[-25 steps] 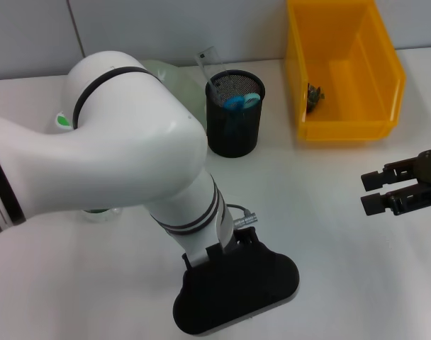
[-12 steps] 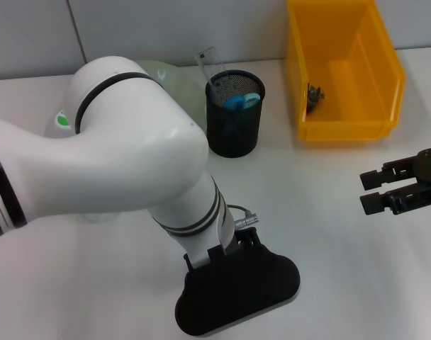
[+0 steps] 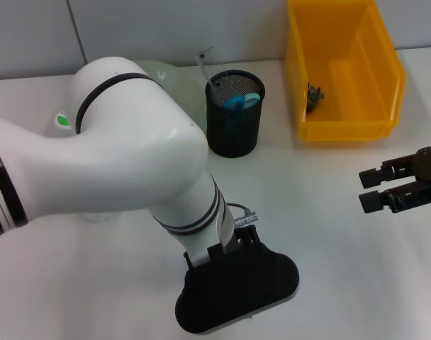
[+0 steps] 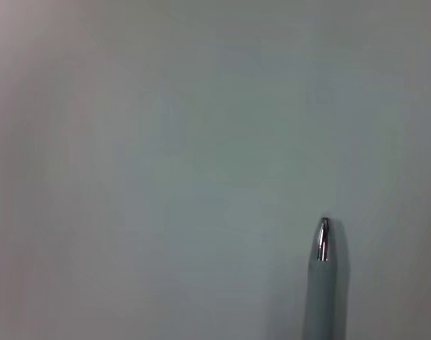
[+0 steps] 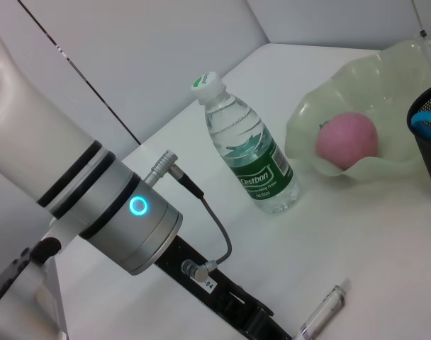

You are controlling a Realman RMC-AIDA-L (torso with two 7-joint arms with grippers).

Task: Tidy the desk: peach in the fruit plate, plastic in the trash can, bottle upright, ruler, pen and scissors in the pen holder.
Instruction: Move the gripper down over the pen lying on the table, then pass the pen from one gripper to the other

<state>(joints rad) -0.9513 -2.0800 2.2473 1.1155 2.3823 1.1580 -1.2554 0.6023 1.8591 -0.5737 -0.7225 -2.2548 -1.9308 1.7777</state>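
Observation:
My left arm reaches across the desk, and its black gripper (image 3: 237, 290) hangs low over the front of the table. A white pen with a silver tip (image 4: 322, 269) is held in it and also shows at the gripper in the right wrist view (image 5: 326, 309). The black mesh pen holder (image 3: 234, 117) holds blue-handled scissors (image 3: 238, 102) and a clear ruler (image 3: 210, 65). The peach (image 5: 346, 139) lies in the pale green fruit plate (image 5: 385, 78). The bottle (image 5: 247, 152) stands upright. My right gripper (image 3: 366, 190) is open and empty at the right.
The yellow bin (image 3: 343, 124) stands at the back right with a dark scrap of plastic (image 3: 315, 95) inside. My left arm's white elbow (image 3: 123, 142) hides most of the plate and the bottle in the head view. A cable (image 5: 215, 227) loops from the left wrist.
My left arm has barely moved over the table. The right gripper has barely moved.

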